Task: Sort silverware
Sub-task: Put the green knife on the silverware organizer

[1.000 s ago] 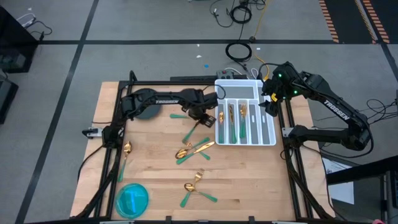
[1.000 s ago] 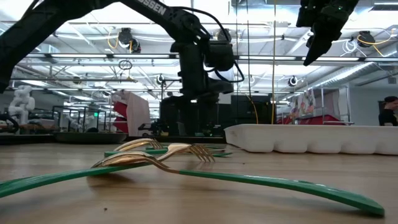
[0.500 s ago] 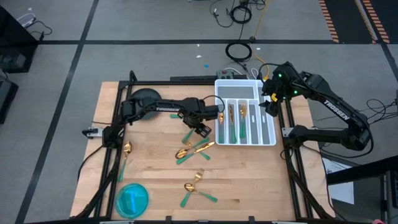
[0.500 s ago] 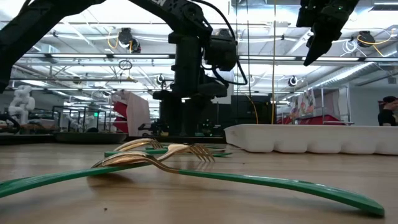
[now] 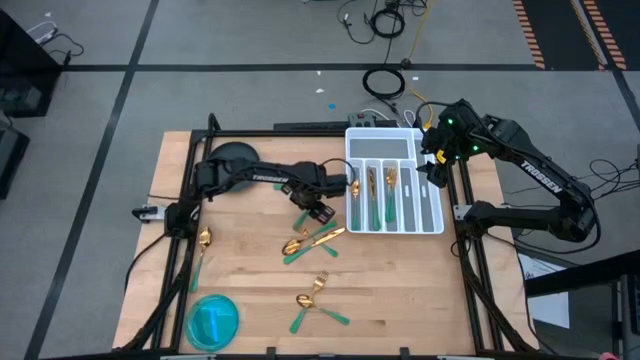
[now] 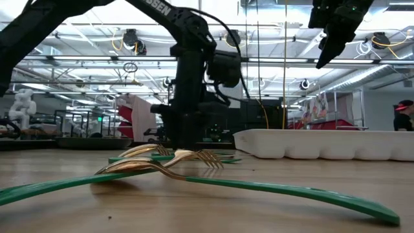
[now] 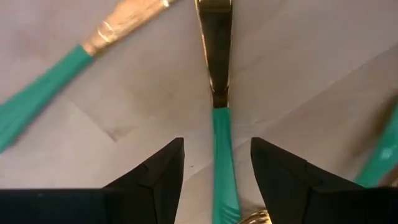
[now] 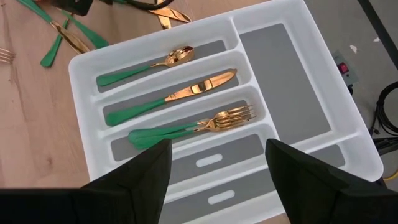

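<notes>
My left gripper is open and low over the table, just left of the white tray. Its fingers stand on either side of the green handle of a gold-bladed knife lying flat on the wood, with a gap on each side. More green-handled silverware lies nearby: a piece beside the knife, a crossed pile, and another group. A spoon, a knife and forks lie in the tray. My right gripper is open and empty, high above the tray's right side.
One spoon lies at the table's left side. A teal round plate sits at the near left corner. A dark round thing shows at the far left behind my left arm. Bare wood shows between the pile and the tray.
My left gripper has gone toward the table's near edge and down to the tabletop, and now straddles the knife's handle. My right arm has kept still.
</notes>
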`<state>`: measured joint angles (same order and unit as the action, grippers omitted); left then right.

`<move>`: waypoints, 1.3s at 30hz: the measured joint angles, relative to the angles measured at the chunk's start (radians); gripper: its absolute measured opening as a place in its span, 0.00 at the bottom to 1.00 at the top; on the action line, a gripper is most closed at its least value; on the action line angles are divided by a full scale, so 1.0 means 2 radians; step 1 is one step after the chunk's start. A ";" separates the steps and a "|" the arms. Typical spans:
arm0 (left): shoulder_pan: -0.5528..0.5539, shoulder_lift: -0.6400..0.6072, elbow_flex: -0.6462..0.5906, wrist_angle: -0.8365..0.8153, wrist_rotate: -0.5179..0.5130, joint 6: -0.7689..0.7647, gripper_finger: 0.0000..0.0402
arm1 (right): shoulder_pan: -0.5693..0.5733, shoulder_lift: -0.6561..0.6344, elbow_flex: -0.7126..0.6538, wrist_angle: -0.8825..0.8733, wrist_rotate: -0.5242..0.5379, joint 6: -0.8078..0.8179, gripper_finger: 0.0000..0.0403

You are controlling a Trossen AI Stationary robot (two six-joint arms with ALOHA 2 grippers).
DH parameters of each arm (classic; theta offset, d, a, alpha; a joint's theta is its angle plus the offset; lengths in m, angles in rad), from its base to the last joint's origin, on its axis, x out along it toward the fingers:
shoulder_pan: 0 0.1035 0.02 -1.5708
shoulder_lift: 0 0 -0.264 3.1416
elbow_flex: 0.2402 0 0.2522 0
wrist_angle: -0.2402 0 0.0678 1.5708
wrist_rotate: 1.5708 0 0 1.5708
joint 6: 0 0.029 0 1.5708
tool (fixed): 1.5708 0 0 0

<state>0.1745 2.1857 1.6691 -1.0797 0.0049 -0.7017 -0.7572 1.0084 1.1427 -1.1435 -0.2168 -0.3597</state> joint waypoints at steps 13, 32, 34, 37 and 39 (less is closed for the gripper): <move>0.001 0.001 -0.079 0.085 0.042 0.015 0.23 | 0.000 0.000 0.000 0.002 0.000 -0.002 0.63; 0.010 0.004 -0.019 0.022 0.028 0.027 0.05 | 0.000 0.000 0.000 0.005 0.000 0.000 0.63; 0.010 -0.002 -0.018 0.019 0.027 0.027 0.05 | 0.000 0.000 0.000 0.005 0.000 -0.001 0.63; 0.012 -0.010 -0.018 0.007 0.028 0.023 0.05 | 0.000 0.000 0.000 0.005 0.000 -0.004 0.63; 0.013 -0.016 -0.017 -0.005 0.029 0.023 0.05 | 0.000 0.000 0.000 0.005 0.000 -0.007 0.63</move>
<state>0.2008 2.1527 1.6348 -1.0904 0.0620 -0.6567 -0.7574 1.0080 1.1427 -1.1334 -0.2159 -0.3737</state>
